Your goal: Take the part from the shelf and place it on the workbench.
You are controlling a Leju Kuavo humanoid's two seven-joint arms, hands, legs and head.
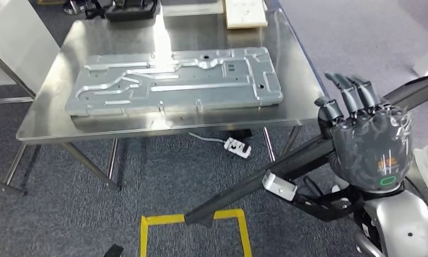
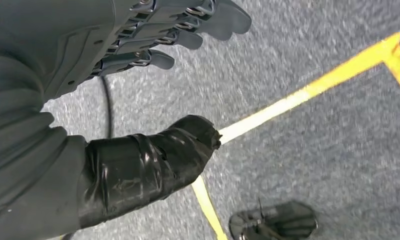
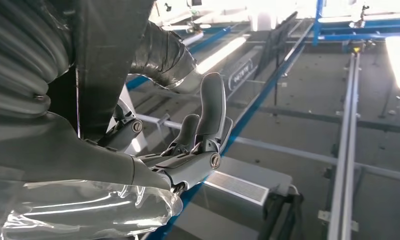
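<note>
Stainless steel forms the top of the workbench (image 1: 51,115), and the part (image 1: 174,80), a large flat grey metal panel with raised channels and small holes, is seen lying flat on it, its long side running along the bench's near edge and kept just inside that edge. Behind the part, at the far end of the bench, a pale board (image 1: 245,13) and a dark object (image 1: 130,9) are set. Under the bench a white power strip (image 1: 238,146) lies on the grey carpet with its cable. Nearer the robot, yellow tape (image 1: 193,219) is laid on the floor in a square outline, crossed by a dark bar. The right hand (image 1: 364,136) is raised to the right of the bench, well apart from the part, its fingers (image 1: 356,91) bent around the dark bar, holding it; from the right wrist camera the fingers are likewise seen around the bar. The left hand (image 2: 138,55) is seen hanging over the carpet beside a yellow tape line, fingers stretched out and thumb (image 2: 153,160) apart from them, nothing grasped.
</note>
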